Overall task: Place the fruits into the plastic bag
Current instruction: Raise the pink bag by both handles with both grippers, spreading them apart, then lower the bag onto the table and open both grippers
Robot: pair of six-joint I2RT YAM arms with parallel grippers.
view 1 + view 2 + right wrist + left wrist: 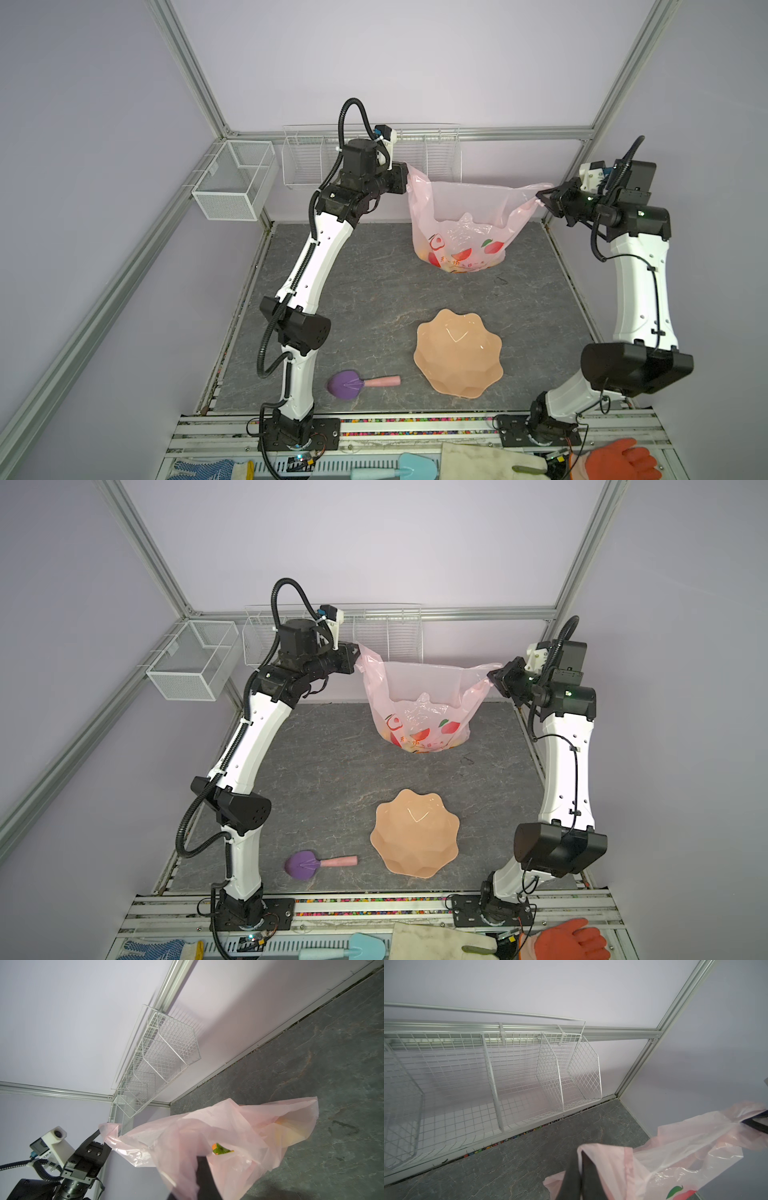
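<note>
**Left tool** [408,176] [579,1169]: 1. Closed tight on one handle loop of the plastic bag [457,208], held up at the far side of the counter [365,299].

**Right tool** [540,195] [204,1176]: 1. Closed tight on the other handle loop, so the pale pink film wraps its dark fingers [202,1167] in the right wrist view.

**Plastic bag**: 1, pale pink with red fruit prints. It is slung between the two tools with its mouth pulled wide. Whether its bottom touches the counter cannot be told.

**Fruits** [453,268] [220,1150]: in the bottom of the bag, showing through the film as orange and yellow patches, one with green (too veiled to count).

**Wire rack** [440,158]: 1, white and divided, on the back wall just behind the bag. The left arm crosses in front of part of it.

**Mesh basket** [232,178]: 1, on the left wall, well apart from the bag.

**Bowl** [457,353]: 1, peach and wavy-edged, upright on the near counter.

**Scoop** [347,384]: 1, purple with a pink handle, lying to the left of the bowl, apart from it.

**Front rail items**: 1 blue scoop [415,467] and 3 gloves: orange [619,459], white [478,459] and blue-dotted [208,469].
</note>
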